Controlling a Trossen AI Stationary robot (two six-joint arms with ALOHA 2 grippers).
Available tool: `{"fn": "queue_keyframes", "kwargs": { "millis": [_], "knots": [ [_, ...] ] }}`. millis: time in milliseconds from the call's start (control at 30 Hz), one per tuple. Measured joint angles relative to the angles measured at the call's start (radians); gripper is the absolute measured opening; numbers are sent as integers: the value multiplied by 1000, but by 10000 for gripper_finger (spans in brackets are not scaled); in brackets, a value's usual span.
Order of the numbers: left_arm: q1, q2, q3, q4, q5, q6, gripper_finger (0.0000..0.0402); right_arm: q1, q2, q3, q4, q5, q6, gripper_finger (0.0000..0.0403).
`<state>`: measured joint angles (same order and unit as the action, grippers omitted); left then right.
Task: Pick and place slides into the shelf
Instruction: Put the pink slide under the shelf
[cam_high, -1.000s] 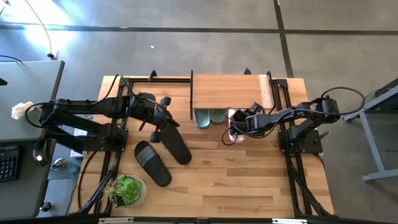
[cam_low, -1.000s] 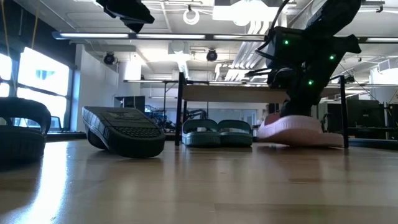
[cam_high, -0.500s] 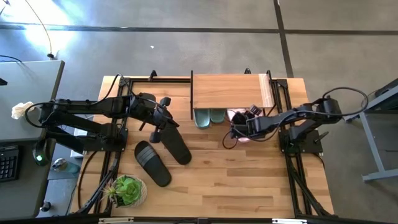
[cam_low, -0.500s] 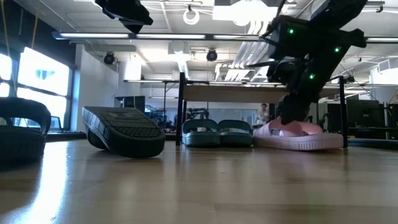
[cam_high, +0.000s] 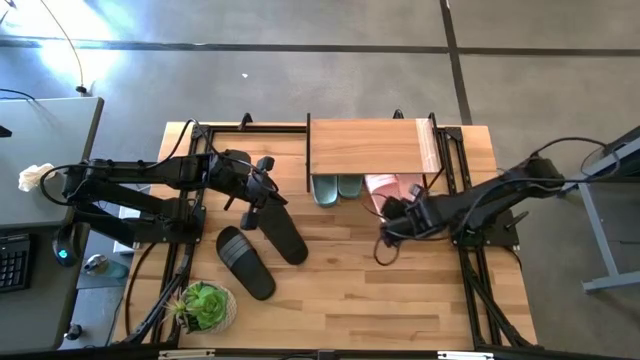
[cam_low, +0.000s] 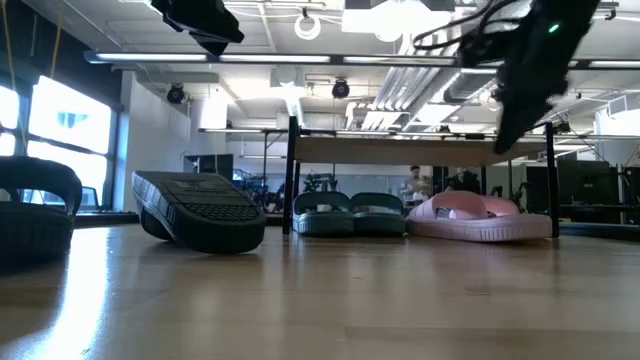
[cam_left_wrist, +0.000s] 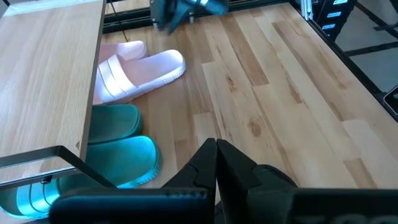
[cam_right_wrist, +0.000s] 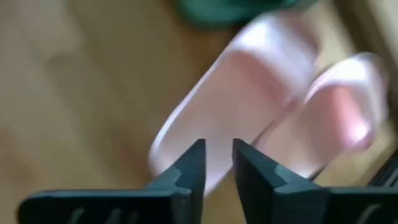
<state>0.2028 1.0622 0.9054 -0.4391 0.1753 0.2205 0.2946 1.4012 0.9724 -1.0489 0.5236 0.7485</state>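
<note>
A: What are the slides made of?

B: Soft-looking rubber with wide straps. The sage-green pair (cam_high: 337, 187) sits side by side under the shelf (cam_high: 365, 147), a light wooden plank on thin black legs. The pale pink pair (cam_left_wrist: 134, 67) lies just right of the green, partly under the plank, one at an angle.

A: And the black ones?

B: One black ribbed slide (cam_high: 245, 262) lies flat on the table (cam_high: 400, 290) near the potted plant (cam_high: 204, 306); the other black slide (cam_low: 198, 209) is tilted with its patterned sole showing, beside the left gripper (cam_high: 256, 197).

A: The arms?

B: The left reaches in from the left, its fingers closed together and empty. The right gripper (cam_high: 393, 222) hangs above the table near the pink pair, fingers (cam_right_wrist: 189, 167) a narrow gap apart, holding nothing.
</note>
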Motion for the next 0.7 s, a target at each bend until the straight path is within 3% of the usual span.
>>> {"fn": "queue_keyframes", "kwargs": {
  "millis": [100, 233, 467, 700],
  "knots": [
    [0, 0, 0, -5, 0, 3, 1, 63, -53, -8, -25, -116, 93, 26],
    [0, 0, 0, -7, 0, 4, 1, 160, -116, -69, -3, -149, 230, 6],
    [0, 0, 0, -7, 0, 10, 1, 299, -133, -225, 140, -116, 422, 1],
    [0, 1, 0, -7, 0, 10, 1, 293, -132, -366, 354, -35, 430, 0]
  ]
}}
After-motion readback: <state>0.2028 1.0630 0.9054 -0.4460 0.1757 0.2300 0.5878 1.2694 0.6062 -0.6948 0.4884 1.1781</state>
